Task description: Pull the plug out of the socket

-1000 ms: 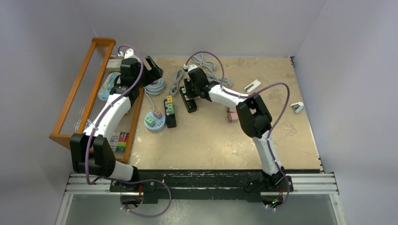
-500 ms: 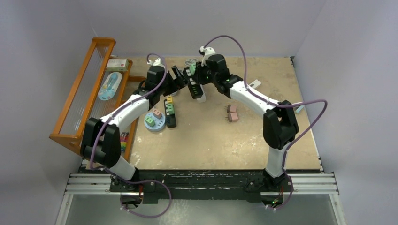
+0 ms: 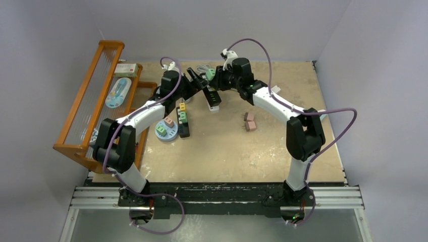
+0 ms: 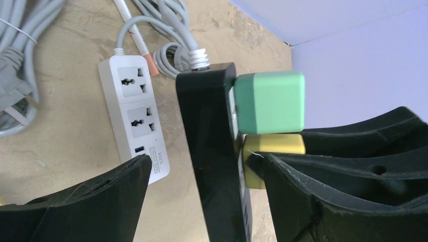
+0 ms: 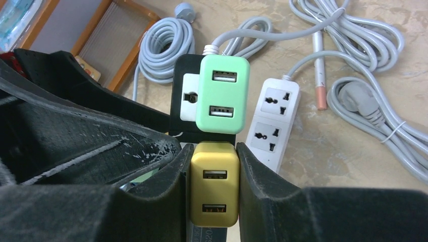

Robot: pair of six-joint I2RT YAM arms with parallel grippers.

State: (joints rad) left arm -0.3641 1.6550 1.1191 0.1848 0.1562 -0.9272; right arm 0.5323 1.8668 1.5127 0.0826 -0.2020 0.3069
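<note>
A black power strip [image 3: 210, 97] hangs tilted above the table at the back centre. A green plug [image 5: 223, 95] and a yellow plug [image 5: 214, 194] sit in it. My right gripper [image 5: 214, 151] is shut on the yellow plug, one finger on each side; it also shows in the top view [image 3: 216, 83]. My left gripper [image 4: 199, 166] is open and straddles the strip [image 4: 212, 151] edge-on. Its left finger [image 4: 75, 201] stands clear of the strip's back; its right finger [image 4: 328, 201] lies by the yellow plug [image 4: 275, 143]. In the top view the left gripper [image 3: 197, 82] is just left of the strip.
A white power strip [image 5: 275, 121] and grey cable coils [image 5: 353, 85] lie under the lifted strip. A second black strip with plugs [image 3: 182, 121], a round blue hub [image 3: 166, 129] and two pink plugs [image 3: 249, 121] lie nearer. A wooden rack [image 3: 86, 106] lines the left edge.
My left arm has swung right from the rack to the strip and now straddles it. My right gripper has lifted the strip off the table by the yellow plug.
</note>
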